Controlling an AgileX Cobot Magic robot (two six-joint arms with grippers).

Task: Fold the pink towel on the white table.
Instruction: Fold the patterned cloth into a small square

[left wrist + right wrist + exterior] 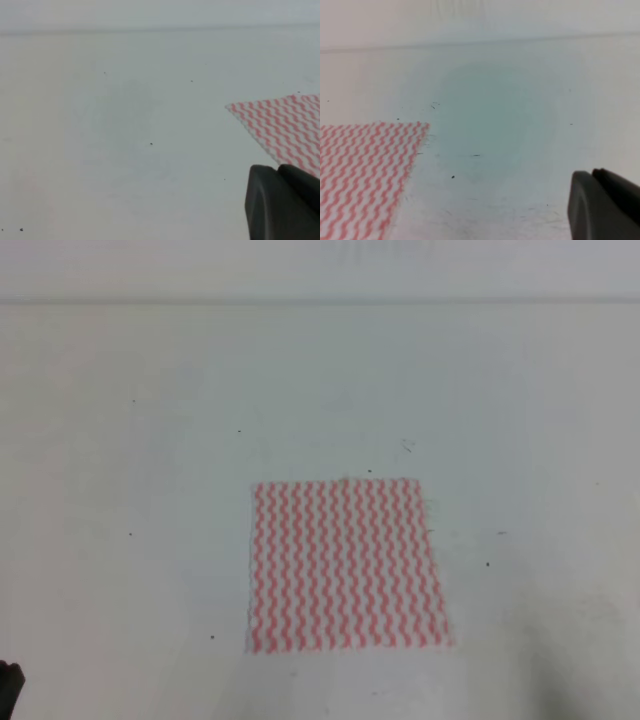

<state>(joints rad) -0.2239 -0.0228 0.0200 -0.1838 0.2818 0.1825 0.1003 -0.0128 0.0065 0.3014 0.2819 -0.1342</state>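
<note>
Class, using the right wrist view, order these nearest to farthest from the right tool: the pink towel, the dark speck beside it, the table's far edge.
1. The dark speck, on bare table left of the right tool.
2. The pink towel, further left, past the speck.
3. The white table, its far edge along the top.

In the left wrist view only a dark corner of the left gripper [285,205] shows at the frame's lower right, so how its jaws stand cannot be told; the pink towel [282,127] beyond it runs off the right edge. The right gripper [605,205] is cut off likewise, the towel far to its left leaving the frame's left and bottom edges.
</note>
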